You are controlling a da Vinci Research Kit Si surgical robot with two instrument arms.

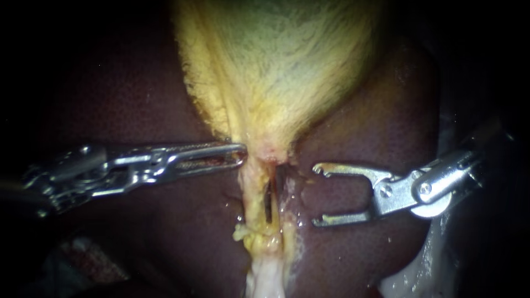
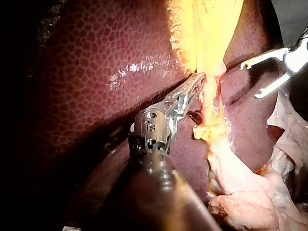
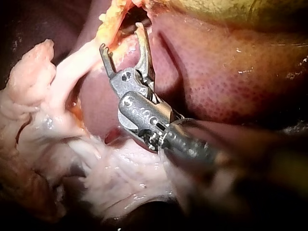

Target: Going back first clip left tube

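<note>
The yellow gallbladder (image 1: 276, 66) narrows to a neck from which two tubes run down, the left tube (image 1: 253, 190) and the right tube (image 1: 287, 204), with a dark gap between them. My left instrument (image 1: 238, 154) reaches in from the left. Its slotted jaws lie together on the edge of the gallbladder's neck, as the left wrist view (image 2: 198, 82) also shows. My right instrument (image 1: 317, 194) stands just right of the right tube, its two hooked jaws wide open and empty. I can make out no clip on either tube.
Dark red liver (image 1: 138, 99) surrounds the gallbladder and tubes. Pale fatty tissue (image 1: 265, 276) hangs below the tubes and spreads beside my right instrument's shaft (image 3: 120, 178). A whitish surface (image 1: 419, 270) lies at the lower right.
</note>
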